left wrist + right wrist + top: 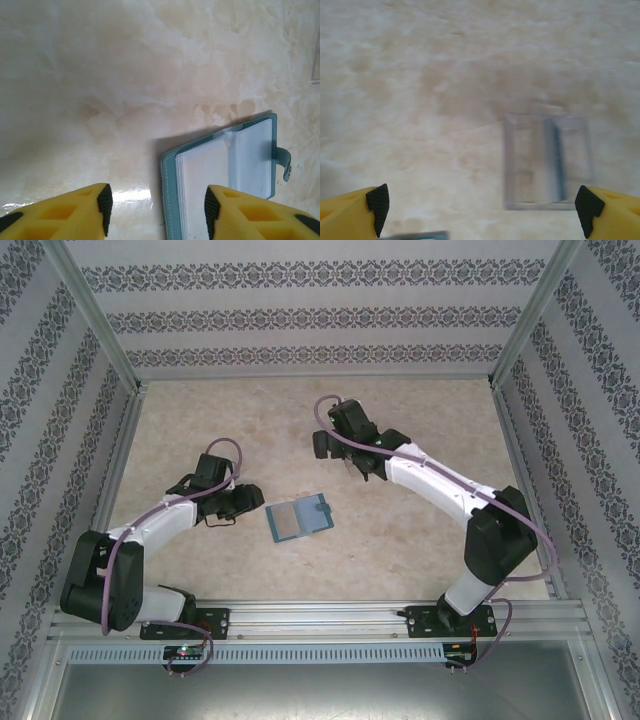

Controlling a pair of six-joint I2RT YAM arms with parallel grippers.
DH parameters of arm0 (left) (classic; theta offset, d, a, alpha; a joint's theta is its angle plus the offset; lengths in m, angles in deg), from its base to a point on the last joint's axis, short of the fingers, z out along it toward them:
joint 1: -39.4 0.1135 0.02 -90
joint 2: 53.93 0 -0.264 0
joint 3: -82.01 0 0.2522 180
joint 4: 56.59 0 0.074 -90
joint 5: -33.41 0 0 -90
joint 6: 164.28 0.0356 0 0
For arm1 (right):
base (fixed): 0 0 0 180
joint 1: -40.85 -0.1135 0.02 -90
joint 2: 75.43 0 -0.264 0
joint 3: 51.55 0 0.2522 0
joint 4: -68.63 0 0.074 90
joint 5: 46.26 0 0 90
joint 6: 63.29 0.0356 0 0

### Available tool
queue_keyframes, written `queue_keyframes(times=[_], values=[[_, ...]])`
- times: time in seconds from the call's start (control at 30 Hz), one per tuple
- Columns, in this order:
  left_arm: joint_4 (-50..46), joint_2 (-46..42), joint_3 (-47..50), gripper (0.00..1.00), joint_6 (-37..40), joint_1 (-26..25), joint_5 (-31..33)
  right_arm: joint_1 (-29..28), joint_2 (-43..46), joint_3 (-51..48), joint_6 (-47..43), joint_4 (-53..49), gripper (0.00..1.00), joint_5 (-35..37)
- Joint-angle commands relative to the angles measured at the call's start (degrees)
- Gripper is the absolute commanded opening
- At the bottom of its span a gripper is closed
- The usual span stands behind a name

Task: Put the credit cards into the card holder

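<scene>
Shows the card holder lying open on the table at frame centre, just right of the left gripper, whose fingers stand parted and empty. In the left wrist view, sits at lower right, partly under one yellow finger. Right gripper spread wide, empty, above a blurred clear stand.

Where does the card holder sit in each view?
Top external: card holder lies open near centre.
Left wrist: lower right, its edge reaching between the left pincer fingertips.
Right wrist: possibly the bluish sliver at the bottom edge; unclear.
Shared landmark: clear stand, also at the left wrist view's right edge.
</scene>
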Motion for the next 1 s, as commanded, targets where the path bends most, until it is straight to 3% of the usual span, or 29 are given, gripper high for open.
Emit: queue_keyframes(times=[0.0,0.03,0.07,0.1,0.57,0.97], values=[[-3.0,-3.1,1.3,0.66,2.0,-0.4,2.3,2.2,-4.3,2.8,-4.5,-7.2,0.98,6.1],[-4.1,-3.7,1.1,0.74,2.3,-0.5,2.5,2.8,-5.3,3.7,-5.1,-8.0,0.98,5.9],[-5.1,-4.8,0.9,0.95,2.6,-0.4,2.8,3.3,-6.7,5.1,-5.6,-9.3,0.98,5.8],[-5.6,-6.0,1.0,1.0,3.0,-0.4,3.1,3.9,-7.8,6.4,-6.4,-10.2,0.98,4.8],[-12.9,-17.6,1.7,1.0,4.8,-0.5,9.1,7.8,-16.9,9.7,-8.6,-11.9,0.98,2.5],[-14.8,-23.1,1.9,1.0,4.7,-0.5,11.5,8.0,-17.2,9.3,-10.6,-11.9,0.98,11.7]])
